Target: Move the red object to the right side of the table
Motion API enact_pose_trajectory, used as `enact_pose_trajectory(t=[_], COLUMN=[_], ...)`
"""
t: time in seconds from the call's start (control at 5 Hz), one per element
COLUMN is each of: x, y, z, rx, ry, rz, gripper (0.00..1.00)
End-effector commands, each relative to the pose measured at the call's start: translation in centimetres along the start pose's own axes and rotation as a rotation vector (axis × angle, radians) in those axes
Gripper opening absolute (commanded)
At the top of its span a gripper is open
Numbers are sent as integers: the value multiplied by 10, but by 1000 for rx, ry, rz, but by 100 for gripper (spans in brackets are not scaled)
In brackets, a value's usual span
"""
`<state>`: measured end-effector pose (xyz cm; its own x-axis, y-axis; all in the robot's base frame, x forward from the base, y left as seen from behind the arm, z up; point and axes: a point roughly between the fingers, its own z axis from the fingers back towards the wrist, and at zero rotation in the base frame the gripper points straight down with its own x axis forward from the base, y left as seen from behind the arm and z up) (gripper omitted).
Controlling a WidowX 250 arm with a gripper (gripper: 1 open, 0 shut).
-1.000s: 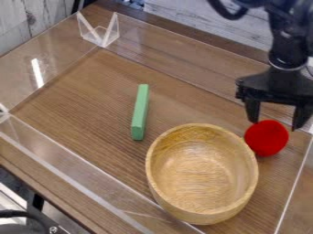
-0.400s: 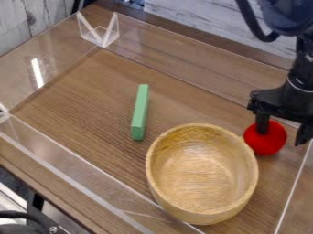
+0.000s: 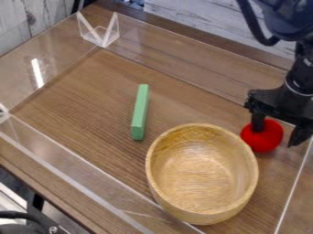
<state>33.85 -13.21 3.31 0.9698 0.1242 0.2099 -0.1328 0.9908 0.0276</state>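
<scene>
The red object is straddled by the gripper, jaws spread wide, not clenched. A wooden bowl sits just beside it on the table; a green bar lies farther left, w/ an acrylic wall close at right.

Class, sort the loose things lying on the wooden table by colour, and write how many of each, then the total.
Red: 1, the red object
Green: 1, the flat bar
Light wood: 1, the bowl
Total: 3

occluded: red object top, behind hand | cropped: arm
</scene>
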Motion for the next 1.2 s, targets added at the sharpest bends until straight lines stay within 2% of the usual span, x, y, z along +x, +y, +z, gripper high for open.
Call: enact_pose_trajectory(t=[0.0,0.4,0.8,1.0], x=[5,-5,-15,-16], y=[13,21,5,3], z=[20,17,12,14], rx=[-10,28,70,71], ry=[-45,-29,-14,-18], rz=[10,41,168,171], gripper=[100,100,100,100])
